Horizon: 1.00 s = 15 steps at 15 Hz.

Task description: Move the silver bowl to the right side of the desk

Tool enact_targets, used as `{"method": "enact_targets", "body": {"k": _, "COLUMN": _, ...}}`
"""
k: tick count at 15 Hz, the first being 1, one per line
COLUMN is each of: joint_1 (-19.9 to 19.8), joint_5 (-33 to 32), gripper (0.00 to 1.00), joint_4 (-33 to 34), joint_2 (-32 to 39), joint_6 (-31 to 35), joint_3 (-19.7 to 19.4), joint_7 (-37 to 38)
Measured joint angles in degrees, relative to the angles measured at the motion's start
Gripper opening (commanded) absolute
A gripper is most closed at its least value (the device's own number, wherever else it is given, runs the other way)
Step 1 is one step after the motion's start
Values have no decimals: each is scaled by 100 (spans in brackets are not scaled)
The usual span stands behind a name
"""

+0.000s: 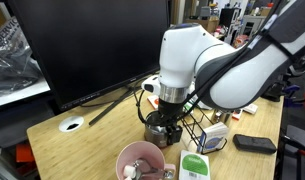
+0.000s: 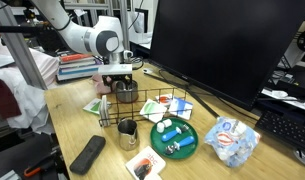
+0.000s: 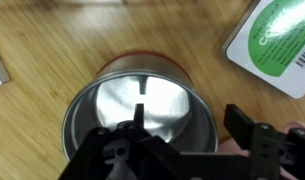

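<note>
In an exterior view, a large dark monitor fills the left and back of the scene. In front of it the round white grommet sits in the light wood tabletop. Further right and nearest the camera stands the pink bowl, with something pale inside it. Just behind it the fingers point straight down, low over the tabletop, at the end of the white arm that reaches in from the right. The silver bowl stands upright on the wood directly under them, about mid-tabletop, between the grommet and the wire basket. In this view the fingers hide only part of it. A green-and-white packet lies right of the pink bowl. A flat black object lies well to the right, near the edge.

In the wrist view, the silver bowl takes up the left and centre, its mouth facing the camera and its inside bare shining steel. The fingers are spread wide and hold nothing. One hangs over the inside of the bowl and the other is outside its right rim, so the right wall lies between them. Whether either touches the steel I cannot tell. At the upper right a green-and-white printed card lies flat on the wood, apart from the bowl.
</note>
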Motion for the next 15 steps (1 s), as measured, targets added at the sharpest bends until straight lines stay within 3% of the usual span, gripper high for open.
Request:
{"method": "enact_targets", "body": {"k": 5, "joint_1": -1, "joint_5": -89, "gripper": 16, "joint_4": 26, "joint_2": 62, "joint_6": 130, "joint_3": -60, "joint_7": 206}}
{"method": "enact_targets", "body": {"k": 6, "joint_1": -1, "joint_5": -89, "gripper": 12, "joint_4": 31, "joint_2": 61, "joint_6": 148, "joint_3": -63, "joint_7": 234}}
{"method": "enact_targets", "body": {"k": 7, "joint_1": -1, "joint_5": -90, "gripper": 1, "joint_4": 37, "joint_2": 56, "joint_6": 169, "joint_3": -67, "joint_7": 260}}
{"method": "enact_targets", "body": {"k": 15, "joint_1": -204, "joint_5": 357, "gripper": 2, "joint_4": 2, "joint_2": -663, "joint_6": 365, "joint_3": 30, "joint_7": 304}}
